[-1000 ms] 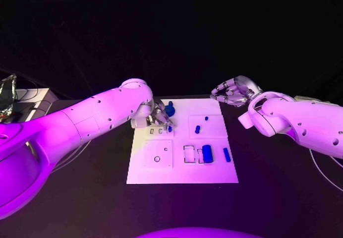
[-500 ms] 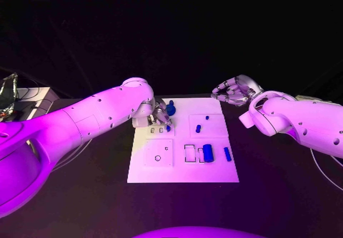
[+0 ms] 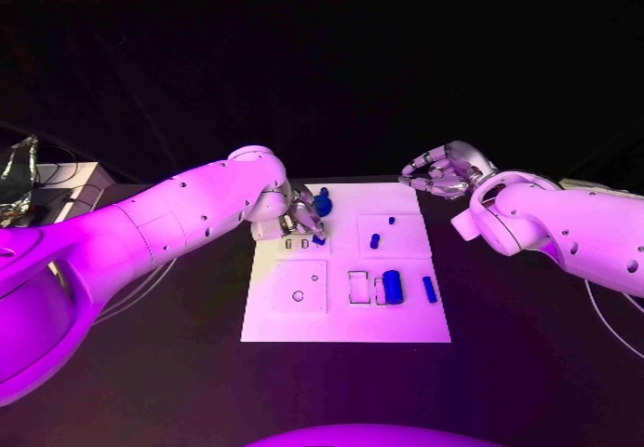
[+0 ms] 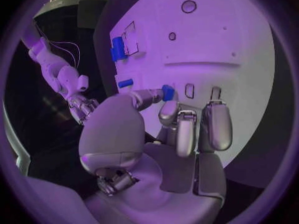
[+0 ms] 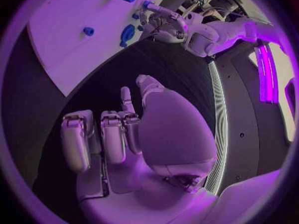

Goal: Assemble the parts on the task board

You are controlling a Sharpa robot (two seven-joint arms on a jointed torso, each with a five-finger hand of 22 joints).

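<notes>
The white task board [image 3: 346,317] lies mid-table. My left hand [image 3: 298,222] hovers over its far left part and pinches a small blue part [image 4: 167,91] between thumb and a fingertip, just beside two small upright slots [image 3: 295,244]. A larger blue part [image 3: 322,203] lies right behind that hand. Other blue parts [image 3: 374,241] rest mid-board, with a big blue block [image 3: 392,286] and a thin bar [image 3: 430,290] toward the near right. My right hand [image 3: 443,172] hangs off the board's far right corner, fingers curled in, holding nothing.
The board has a square panel with a small ring hole [image 3: 298,296] at the near left and an open rectangular recess [image 3: 357,287] beside the big block. Black table [image 3: 148,354] surrounds the board. A pale box [image 3: 60,182] stands at the far left.
</notes>
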